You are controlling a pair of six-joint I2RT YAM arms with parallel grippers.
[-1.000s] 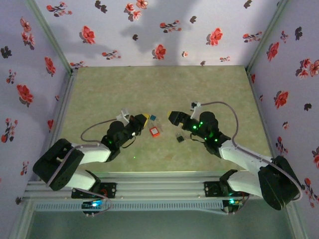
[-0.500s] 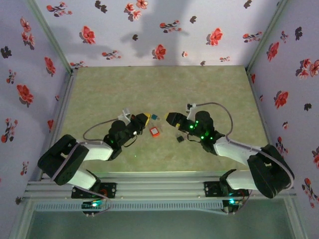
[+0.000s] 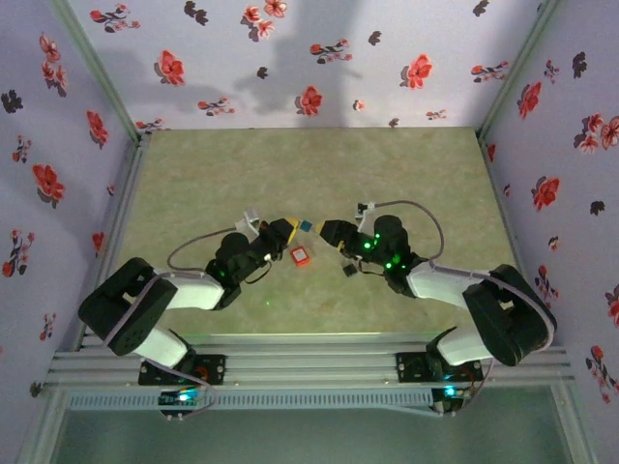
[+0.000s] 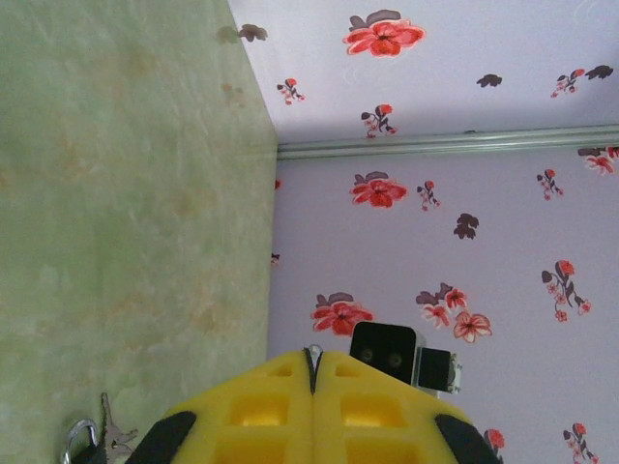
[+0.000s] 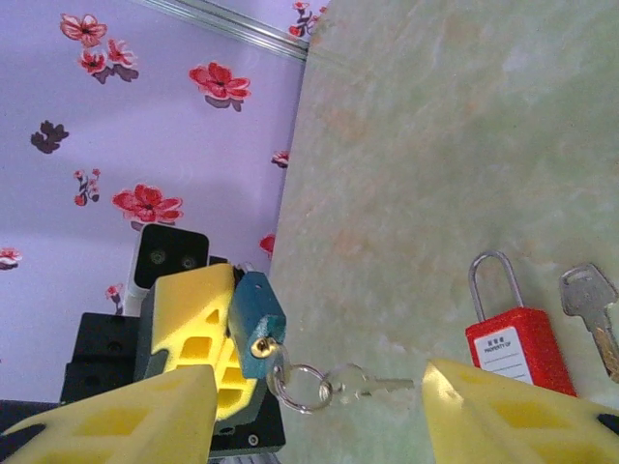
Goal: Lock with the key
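We judge the lock (image 5: 513, 350) to be small, light and rigid, with a smooth body that looks like plastic and a thin shackle that offers little to pinch. It lies flat on the table (image 5: 435, 145), label up, so it would probably skate away under any push from a key. We would take it across the two flat sides of the body, leaving the end opposite the shackle free, since we assume the keyway sits there (it faces away from us).

Just beyond the lock, the left gripper (image 4: 312, 360) has its yellow fingers pressed together. A teal padlock body (image 5: 253, 324) juts from their tip, seemingly pinched there. A ring (image 5: 298, 385) and a small key (image 5: 372, 387) dangle loose from it and will likely swing.

The right gripper (image 5: 319, 382) faces it from the lock's other side, jaws partly apart and gripping nothing, with the dangling ring hanging in the gap. A second, loose key (image 5: 592, 307) lies just beside the lock's body.
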